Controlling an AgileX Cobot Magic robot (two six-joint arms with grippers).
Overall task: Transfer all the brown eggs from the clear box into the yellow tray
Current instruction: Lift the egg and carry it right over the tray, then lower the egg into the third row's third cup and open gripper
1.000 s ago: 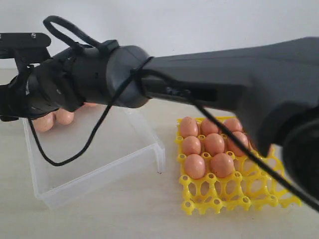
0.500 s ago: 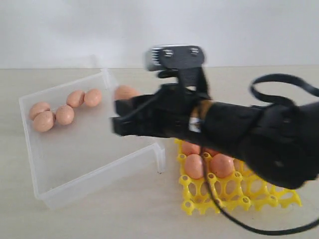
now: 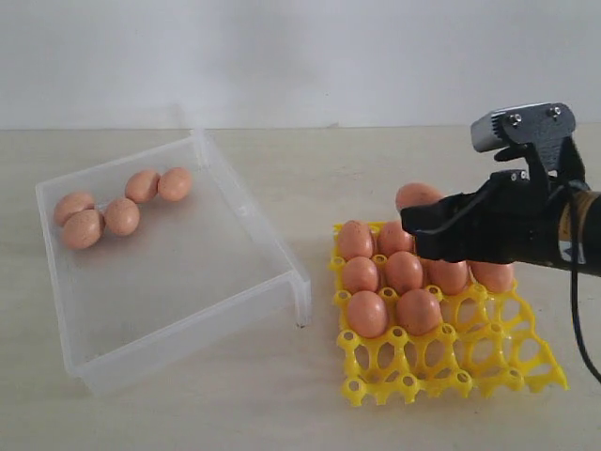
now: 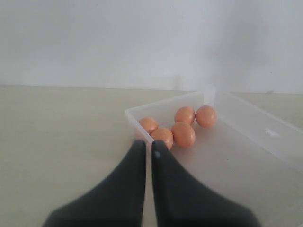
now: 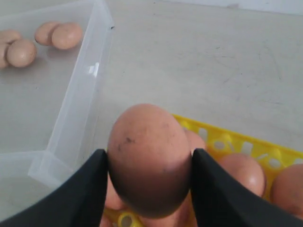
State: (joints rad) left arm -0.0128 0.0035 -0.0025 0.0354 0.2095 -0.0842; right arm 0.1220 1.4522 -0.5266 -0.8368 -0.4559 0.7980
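1 egg (image 5: 149,151), clearest from its wrist, fills the right pincer (image 5: 148,160); left pincer (image 4: 147,144) narrow.

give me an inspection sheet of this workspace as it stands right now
surface: pale beige table
job's things: clear box holds five brown eggs clustered at its far left end; yellow tray has at least eight eggs seated, front row of cells empty
clutter: nothing seen
claws: right claw grips one egg above the tray's far side; left claw shut, empty, pointing towards the box
cables: black cable drops behind the right claw
surroundings: plain white wall
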